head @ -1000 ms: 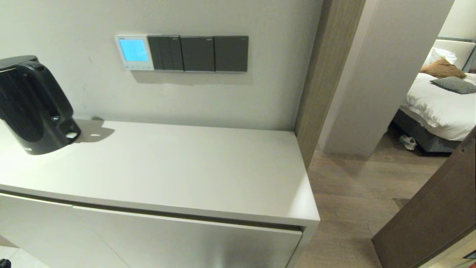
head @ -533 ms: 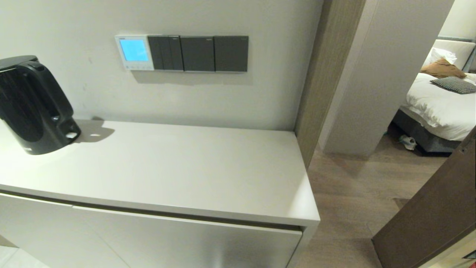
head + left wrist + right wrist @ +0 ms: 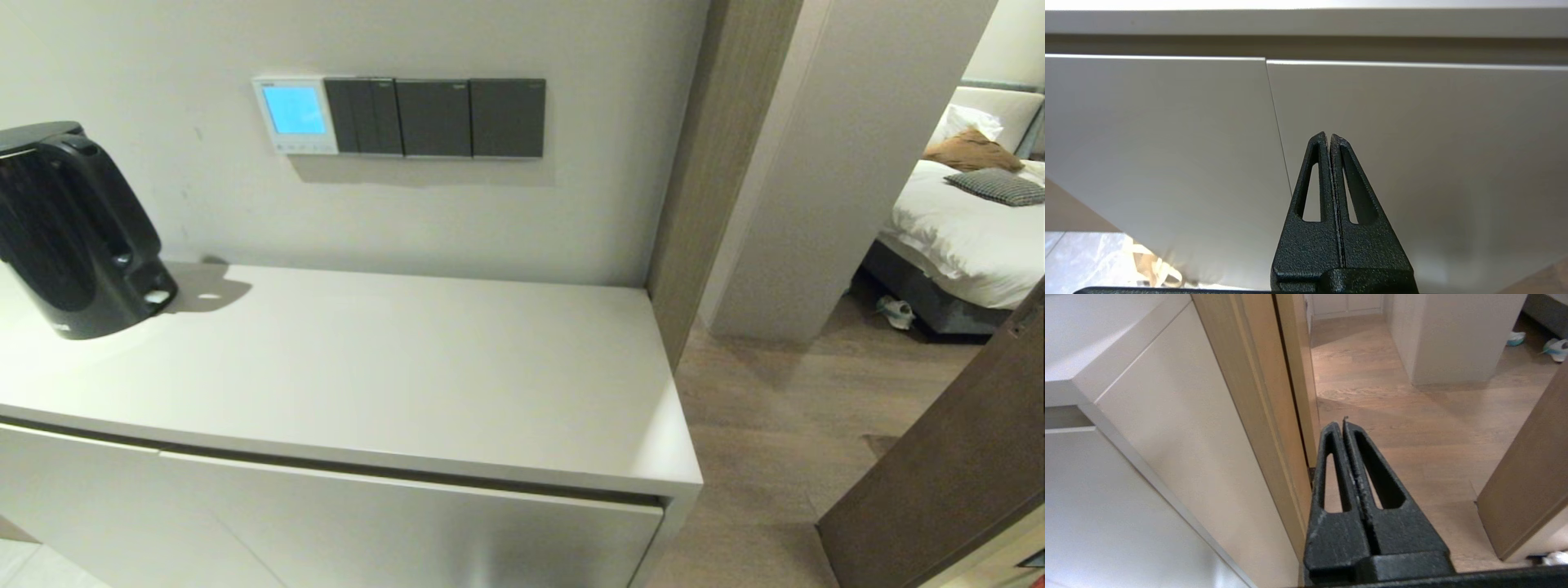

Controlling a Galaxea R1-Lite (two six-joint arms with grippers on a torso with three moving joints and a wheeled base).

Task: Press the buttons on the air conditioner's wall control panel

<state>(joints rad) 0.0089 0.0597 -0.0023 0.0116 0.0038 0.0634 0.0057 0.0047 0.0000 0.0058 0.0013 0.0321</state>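
Observation:
The air conditioner's control panel (image 3: 295,115) is a white square with a lit blue screen and a row of small buttons along its lower edge, mounted on the wall above the cabinet. Neither gripper shows in the head view. My left gripper (image 3: 1329,136) is shut and empty, low down and pointing at the cabinet's front doors (image 3: 1404,139). My right gripper (image 3: 1340,425) is shut and empty, low beside the cabinet's right end, over the wooden floor (image 3: 1412,416).
Three dark switch plates (image 3: 434,118) sit right of the panel. A black kettle (image 3: 69,233) stands on the white cabinet top (image 3: 392,367) at the left. A wooden door frame (image 3: 710,163) borders the cabinet's right end, and a brown door (image 3: 955,465) stands open at the right.
A small dark shape at the lower left corner of the head view one second ago has gone. Nothing else has visibly changed.

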